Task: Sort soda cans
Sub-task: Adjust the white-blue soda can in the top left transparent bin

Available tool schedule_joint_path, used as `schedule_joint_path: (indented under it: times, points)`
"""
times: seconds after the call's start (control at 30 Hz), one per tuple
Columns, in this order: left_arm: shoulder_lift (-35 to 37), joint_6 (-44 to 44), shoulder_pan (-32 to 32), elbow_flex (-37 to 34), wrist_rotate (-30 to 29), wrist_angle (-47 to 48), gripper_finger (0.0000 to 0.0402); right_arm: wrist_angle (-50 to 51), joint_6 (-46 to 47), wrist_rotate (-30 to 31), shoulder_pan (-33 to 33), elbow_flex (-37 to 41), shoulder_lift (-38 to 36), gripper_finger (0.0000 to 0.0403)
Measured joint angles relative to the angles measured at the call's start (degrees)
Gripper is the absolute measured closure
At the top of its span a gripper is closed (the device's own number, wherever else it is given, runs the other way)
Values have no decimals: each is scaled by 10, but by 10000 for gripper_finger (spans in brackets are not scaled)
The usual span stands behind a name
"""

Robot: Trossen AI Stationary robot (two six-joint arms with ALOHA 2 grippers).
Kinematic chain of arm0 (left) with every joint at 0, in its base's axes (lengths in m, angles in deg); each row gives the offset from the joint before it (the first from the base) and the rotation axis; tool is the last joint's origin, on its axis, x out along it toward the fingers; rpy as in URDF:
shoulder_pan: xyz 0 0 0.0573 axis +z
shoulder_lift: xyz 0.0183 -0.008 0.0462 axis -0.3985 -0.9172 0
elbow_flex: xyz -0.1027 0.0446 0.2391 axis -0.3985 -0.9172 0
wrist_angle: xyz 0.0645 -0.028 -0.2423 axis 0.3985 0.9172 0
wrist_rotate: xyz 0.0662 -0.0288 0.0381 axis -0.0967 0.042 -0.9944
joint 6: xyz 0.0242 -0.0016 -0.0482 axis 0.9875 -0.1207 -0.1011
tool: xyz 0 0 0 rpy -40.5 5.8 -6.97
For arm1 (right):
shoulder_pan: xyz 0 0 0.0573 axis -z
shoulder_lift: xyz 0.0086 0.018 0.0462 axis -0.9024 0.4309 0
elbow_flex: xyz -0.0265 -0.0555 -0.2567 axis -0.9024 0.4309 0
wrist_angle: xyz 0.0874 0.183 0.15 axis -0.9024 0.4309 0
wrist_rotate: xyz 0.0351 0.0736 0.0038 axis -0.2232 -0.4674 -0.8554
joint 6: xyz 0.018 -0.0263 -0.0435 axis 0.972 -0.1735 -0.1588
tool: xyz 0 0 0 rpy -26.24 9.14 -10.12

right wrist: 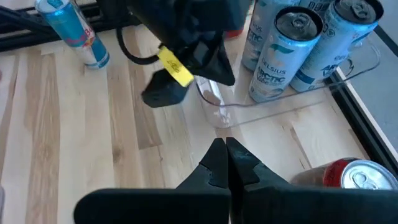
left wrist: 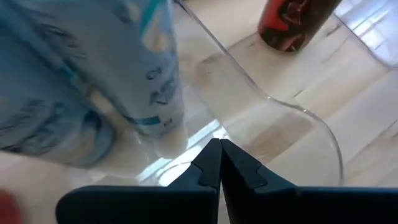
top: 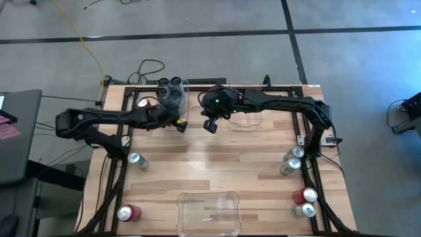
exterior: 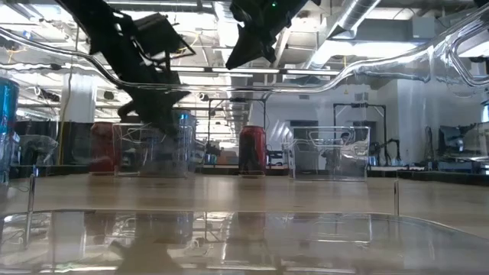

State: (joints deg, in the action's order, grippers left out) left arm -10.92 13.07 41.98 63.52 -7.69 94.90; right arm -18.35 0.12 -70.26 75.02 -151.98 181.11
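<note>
Left gripper [top: 182, 125] hangs pinched shut, empty, upper middle of the frame, beside the clear rectangular plastic bin [top: 185, 85] holding pale blue-and-silver cans [top: 173, 91]. Right gripper [top: 210, 125] alongside, fingers pressed together too.

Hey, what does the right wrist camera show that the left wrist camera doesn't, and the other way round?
Only the right wrist view shows the left tool from outside, shut beside the clear bin, the silver tops of the silver-and-blue cans in that bin, a blue-and-silver can standing on the table, and the right tool shut and holding nothing.

Only the left wrist view shows the left tool from behind, shut and holding nothing at the bin's rim.

Both show the clear bin, the silver-and-blue cans and a red can.
</note>
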Motion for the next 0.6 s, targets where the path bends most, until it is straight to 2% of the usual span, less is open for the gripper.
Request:
schedule_joint_path:
  times: [0.23,0.6]
  points:
    - [-47,-1,0,2,-31,-49,400,8,-3,0,0,0,0,401]
    - [-49,-1,23,-1,-45,-23,400,9,-9,0,1,0,0,401]
